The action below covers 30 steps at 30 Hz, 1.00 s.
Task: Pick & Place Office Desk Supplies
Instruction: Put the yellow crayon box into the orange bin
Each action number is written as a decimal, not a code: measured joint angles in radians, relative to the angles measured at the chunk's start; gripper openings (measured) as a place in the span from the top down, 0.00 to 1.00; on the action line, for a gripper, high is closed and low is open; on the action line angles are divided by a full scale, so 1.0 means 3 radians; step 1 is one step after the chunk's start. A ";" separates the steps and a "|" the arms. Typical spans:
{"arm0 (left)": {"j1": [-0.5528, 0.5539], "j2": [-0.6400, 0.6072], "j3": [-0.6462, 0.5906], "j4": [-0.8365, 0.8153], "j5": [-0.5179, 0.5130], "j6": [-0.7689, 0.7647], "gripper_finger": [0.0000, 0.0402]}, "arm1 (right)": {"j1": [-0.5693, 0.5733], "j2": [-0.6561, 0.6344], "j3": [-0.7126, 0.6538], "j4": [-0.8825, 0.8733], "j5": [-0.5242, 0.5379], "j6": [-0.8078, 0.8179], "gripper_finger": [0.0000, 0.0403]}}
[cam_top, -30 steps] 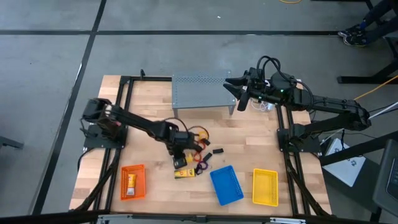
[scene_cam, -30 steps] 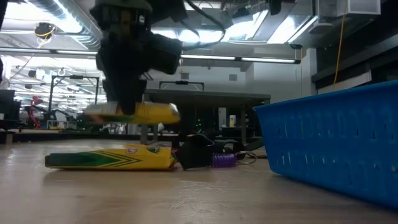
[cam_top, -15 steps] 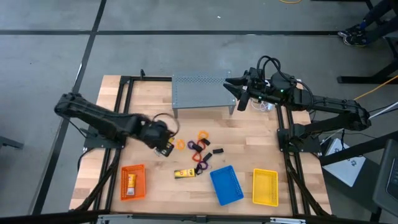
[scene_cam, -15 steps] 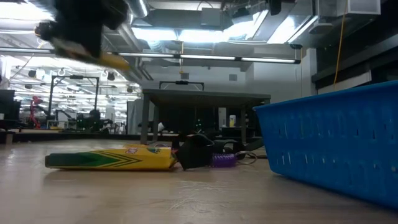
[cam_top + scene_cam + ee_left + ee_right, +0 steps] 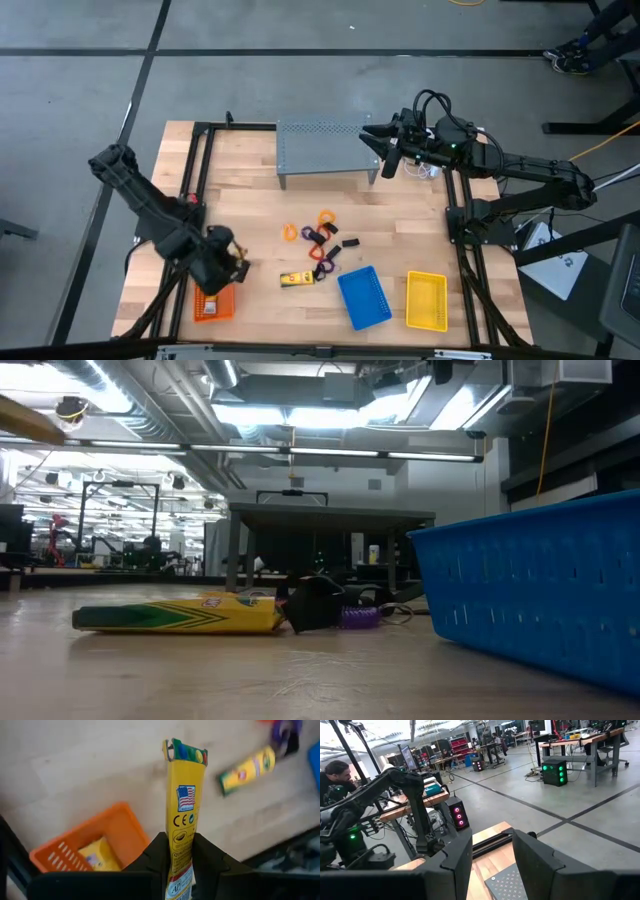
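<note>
We see a yellow packet [image 5: 95,861] lying in the orange basket [image 5: 120,827]; the blue basket [image 5: 363,297] and yellow basket [image 5: 426,300] look bare. Our left claw [image 5: 180,852] is clamped on a crayon packet [image 5: 184,805], over the orange basket. Another crayon packet [image 5: 297,279] lies on the surface [image 5: 400,215]. Our right claw [image 5: 492,855] waits, fingers apart, above the grey shelf [image 5: 322,143].

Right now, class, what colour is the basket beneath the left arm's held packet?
Orange plastic basket, clearest in the left wrist view.

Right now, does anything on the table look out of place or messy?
Yes. One yellow crayon packet lies loose on the wood by the blue basket, beside scattered clips and loops. The packet in the left fingers has its top end closed.
</note>
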 joint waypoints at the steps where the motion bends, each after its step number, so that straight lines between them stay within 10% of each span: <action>1: -0.0065 0.0001 0.0000 0.0036 -0.0012 0.0106 0.87 | 0.0000 0.0000 0.0000 0.0000 0.0000 0.0000 0.64; 30: -0.0046 -0.0003 -0.0125 -0.0731 0.1100 0.6523 0.87 | 0.0023 0.0128 0.0001 -0.0004 0.0439 0.0526 0.64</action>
